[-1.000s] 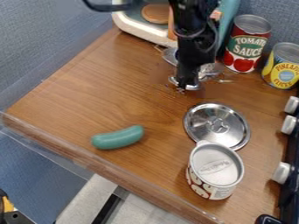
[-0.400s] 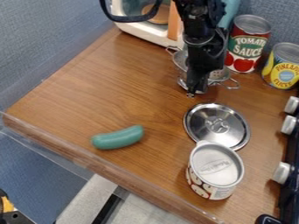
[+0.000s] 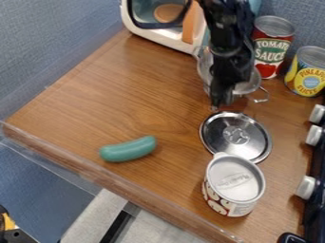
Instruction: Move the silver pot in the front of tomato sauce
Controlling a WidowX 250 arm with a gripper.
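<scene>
Clasping the silver pot [image 3: 204,71] near the tomato sauce can [image 3: 272,45], the gripper [image 3: 219,102] hangs over a brown wood-grain tabletop [image 3: 101,102], with blue-grey walls [image 3: 51,38] behind.

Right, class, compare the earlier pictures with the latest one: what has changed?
The silver pot and the gripper have shifted right in the view and slightly toward the camera. The lid, green toy, tomato sauce can, yellow can and white can stayed put.
</scene>
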